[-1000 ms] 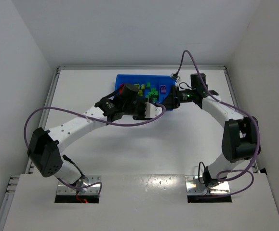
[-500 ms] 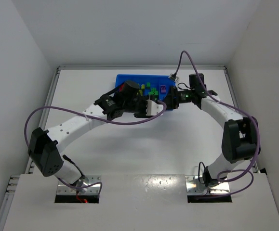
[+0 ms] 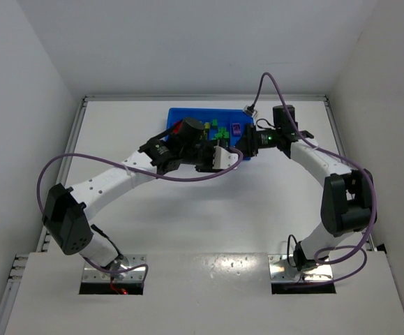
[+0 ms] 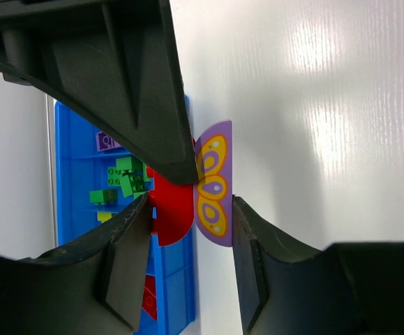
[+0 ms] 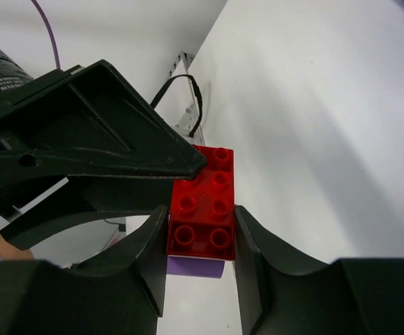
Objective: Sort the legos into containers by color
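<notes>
A stack of two legos, a red brick (image 5: 202, 199) joined to a purple piece (image 4: 214, 185) printed with a butterfly, hangs in the air just in front of the blue tray (image 3: 188, 114). My left gripper (image 4: 191, 216) is shut on the stack, one finger on the red side and one on the purple side. From the opposite side, my right gripper (image 5: 202, 234) is shut on the red brick. In the top view the two grippers meet at the tray's near right corner, the left gripper (image 3: 222, 155) facing the right gripper (image 3: 245, 148).
The tray's compartments (image 4: 65, 209) hold sorted legos: red (image 3: 177, 128), yellow (image 3: 205, 125), green (image 3: 220, 130) and purple (image 3: 236, 128). White walls close in the table on three sides. A purple cable (image 3: 264, 87) loops above the right arm.
My right gripper has shut on the red brick of the stack. Both grippers have stayed nearly in place, and the left gripper's hold on the stack is unchanged.
</notes>
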Motion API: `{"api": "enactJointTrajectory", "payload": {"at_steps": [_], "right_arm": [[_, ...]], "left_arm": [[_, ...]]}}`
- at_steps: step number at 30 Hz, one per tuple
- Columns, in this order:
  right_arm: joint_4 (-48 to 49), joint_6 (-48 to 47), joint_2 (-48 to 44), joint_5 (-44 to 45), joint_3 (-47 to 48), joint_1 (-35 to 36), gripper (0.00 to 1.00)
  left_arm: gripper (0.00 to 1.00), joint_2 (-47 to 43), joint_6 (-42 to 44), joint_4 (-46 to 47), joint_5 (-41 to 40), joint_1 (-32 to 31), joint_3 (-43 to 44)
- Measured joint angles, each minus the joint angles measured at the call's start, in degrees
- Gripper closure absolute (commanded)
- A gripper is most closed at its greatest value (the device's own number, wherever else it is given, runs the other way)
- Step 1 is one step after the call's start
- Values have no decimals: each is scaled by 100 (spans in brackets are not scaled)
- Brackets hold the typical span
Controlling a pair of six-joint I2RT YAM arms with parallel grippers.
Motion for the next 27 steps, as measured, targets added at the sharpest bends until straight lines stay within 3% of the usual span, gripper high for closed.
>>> {"api": "enactJointTrajectory", "payload": {"at_steps": [5, 7, 8, 9, 13, 14, 18, 23, 27], "right_arm": [[105, 131, 2, -13, 0, -2, 92], [173, 184, 7, -24, -2, -2, 98], [223, 216, 7, -26, -4, -2, 99], [291, 260, 9, -31, -11, -4, 100], [531, 391, 9, -94, -37, -24, 100], [601, 417, 9, -120, -37, -39, 100], [839, 507, 9, -164, -90, -168, 100], [1141, 623, 7, -205, -173, -378, 100], [1368, 627, -55, -247, -195, -494, 100]], "left_arm": [[74, 0, 15, 44, -26, 0, 0], [66, 0, 15, 68, -50, 0, 0], [49, 0, 15, 87, -66, 0, -2], [39, 0, 11, 107, -81, 0, -2], [13, -7, -330, 417, -92, 17, -201], [2, -17, -597, 540, 33, 94, -328], [2, -345, -1934, 1285, 791, 702, -968], [3, -791, -4212, 2671, 1690, 1714, -1390], [11, -660, -5963, 3834, 2553, 2131, -1440]]}}
